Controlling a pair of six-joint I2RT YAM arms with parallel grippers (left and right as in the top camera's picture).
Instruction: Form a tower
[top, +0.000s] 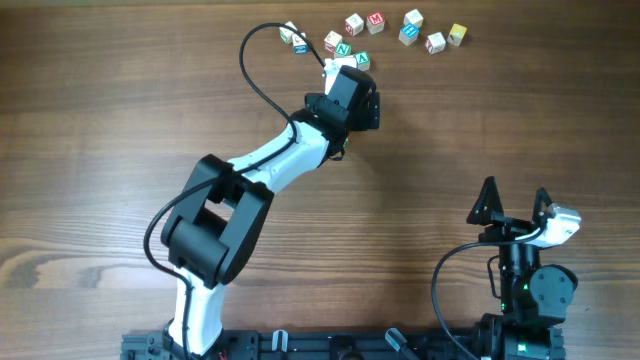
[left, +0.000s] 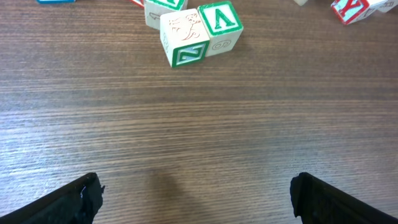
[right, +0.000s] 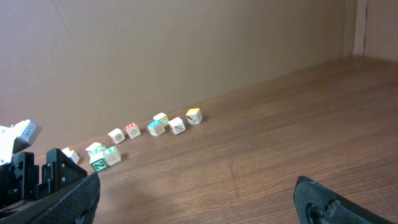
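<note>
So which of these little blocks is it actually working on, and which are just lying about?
Probably in the job: green N cube; green-lettered cube beside it; the left arm reaches toward both.
Lying about for now: red-lettered cube; yellow cube.

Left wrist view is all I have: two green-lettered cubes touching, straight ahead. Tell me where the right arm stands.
Observer: The right gripper is open and empty, well back from every cube.
Operator: List the cubes I can't make out.
Observer: Right of your green pair, a loose group includes a blue-lettered cube and a yellow cube.
Operator: Now the left side.
Observer: Two more cubes sit there, close together.
</note>
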